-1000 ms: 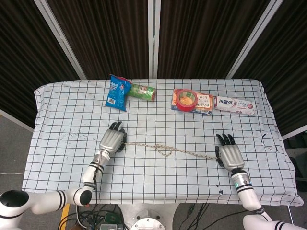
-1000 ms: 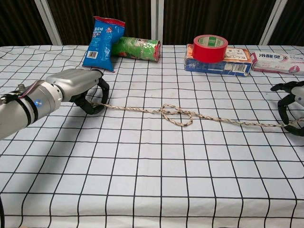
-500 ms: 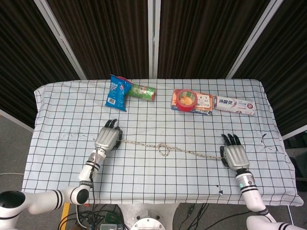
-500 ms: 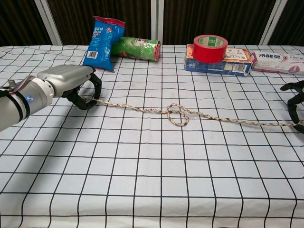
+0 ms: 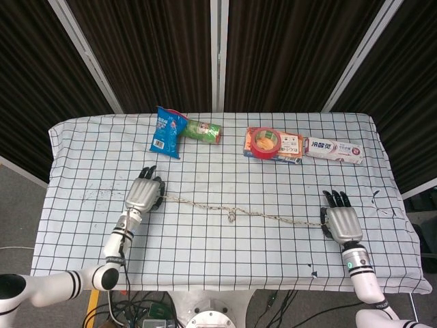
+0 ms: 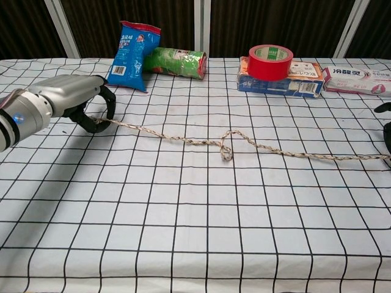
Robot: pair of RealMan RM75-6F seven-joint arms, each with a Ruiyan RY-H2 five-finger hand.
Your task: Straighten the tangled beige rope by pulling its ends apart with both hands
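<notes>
The beige rope [image 5: 205, 206] [image 6: 177, 139] lies stretched across the checked table, with a small loose loop [image 5: 232, 216] [image 6: 226, 151] near its middle. My left hand [image 5: 141, 193] [image 6: 67, 97] grips the rope's left end, fingers curled down around it. At the other end my right hand [image 5: 341, 221] holds the rope; in the chest view only its fingertips [image 6: 387, 131] show at the right edge, where the rope runs out of frame.
Along the back of the table stand a blue snack bag [image 5: 166, 130] [image 6: 131, 54], a green can on its side [image 5: 203, 130] [image 6: 175, 62], a red tape roll [image 5: 263, 141] [image 6: 269, 61] on a box, and a toothpaste box [image 5: 333, 150] [image 6: 357, 79].
Both hands have moved outward, left hand further left, right hand further right. The rope has drawn straighter and its loose loop has shrunk to a smaller one.
</notes>
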